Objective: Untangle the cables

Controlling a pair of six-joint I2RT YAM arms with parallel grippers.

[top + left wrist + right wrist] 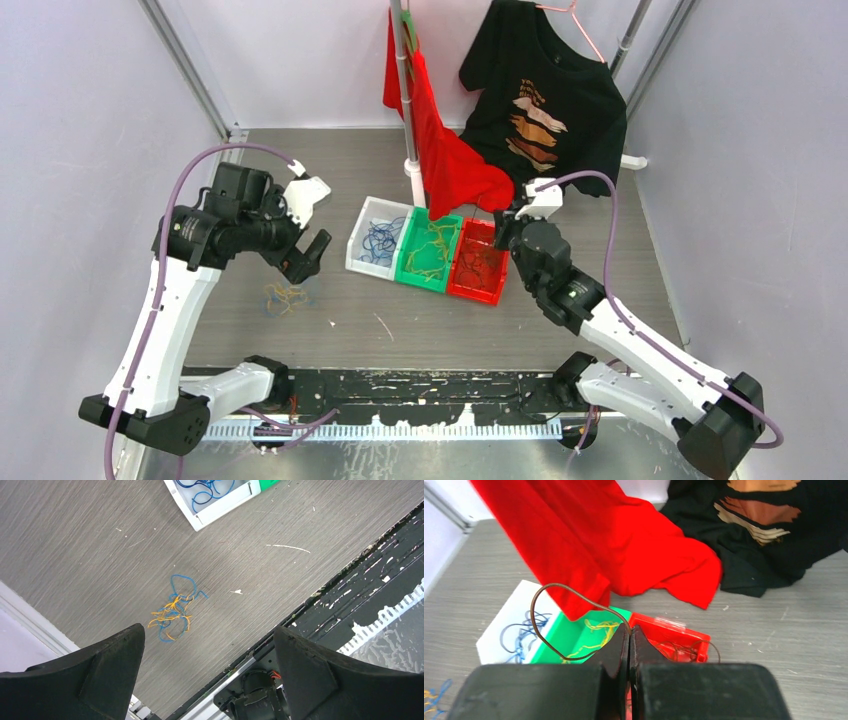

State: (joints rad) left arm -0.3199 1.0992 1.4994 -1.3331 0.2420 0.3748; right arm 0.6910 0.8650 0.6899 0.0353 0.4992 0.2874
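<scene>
1. Left arm (172,320): long links are cased in white; joint housings are finished in black.
2. Right arm (645,348): the same white links and black joints are used.
3. Lilac hoses (240,146): one thin tube is routed along each arm.
4. Bases (150,420): blocky, black.
5. Left gripper (208,632): broad matte black fingers (107,670), bluntly tipped.
6. Right gripper (629,630): black wedge-shaped fingers are set on a wide black body.
7. Wrist mounts (306,192): white.

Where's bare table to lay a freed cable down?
Bare table lies between the green bin and the black front rail, right of the cable tangle. Behind the bin it's crowded: red cloth and black shirt drape down.
</scene>
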